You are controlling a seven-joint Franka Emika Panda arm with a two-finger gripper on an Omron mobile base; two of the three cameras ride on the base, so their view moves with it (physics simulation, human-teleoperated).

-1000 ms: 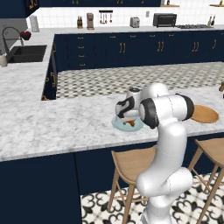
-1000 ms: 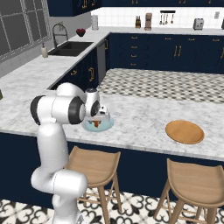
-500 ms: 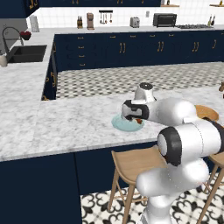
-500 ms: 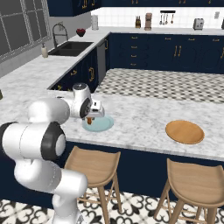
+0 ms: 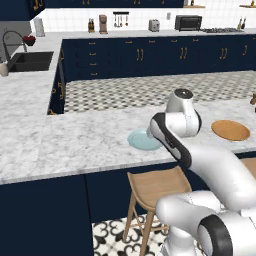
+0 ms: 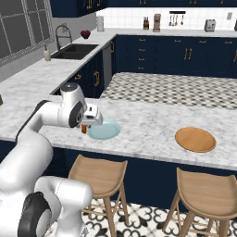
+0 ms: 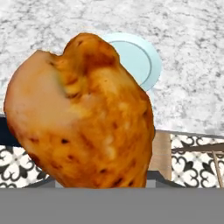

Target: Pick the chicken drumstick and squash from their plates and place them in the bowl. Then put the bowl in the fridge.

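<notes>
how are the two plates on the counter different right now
The pale blue-green plate sits right beside the hand, which holds the chicken drumstick; the tan wood-coloured plate lies further along the counter, away from the arm. They differ in colour: one glossy pale blue-green, the other matte tan. Both are round, flat, similar in size, and bare on the marble counter.

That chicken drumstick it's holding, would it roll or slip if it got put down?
Probably stiff: the chicken drumstick keeps its shape in the end effector. Its bulbous, lumpy body likely rocks or rolls a little. The glossy skin may be slippery, so it could slide on the pale blue-green plate.
</notes>
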